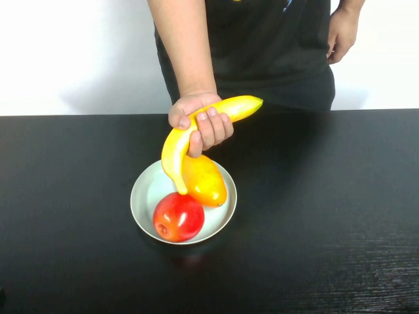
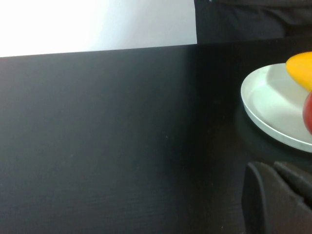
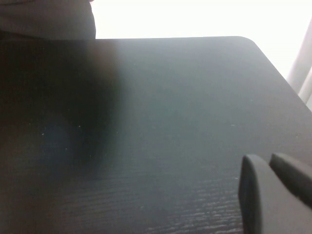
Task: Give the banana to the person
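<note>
The person (image 1: 262,39), in a black T-shirt, stands at the table's far edge. Their hand (image 1: 200,121) grips the long yellow banana (image 1: 173,154) and holds it over the white plate (image 1: 147,196), its lower tip near the plate's fruit. Neither arm shows in the high view. My left gripper (image 2: 269,168) hangs low over the bare black table, left of the plate (image 2: 273,102), shut and empty. My right gripper (image 3: 265,161) hangs over the table's right part, shut and empty. The banana shows in neither wrist view.
On the plate lie an orange-yellow mango-like fruit (image 1: 204,180) and a red apple (image 1: 178,217). The person's other hand (image 1: 342,33) hangs at their side. The black table's far right corner (image 3: 243,41) shows in the right wrist view.
</note>
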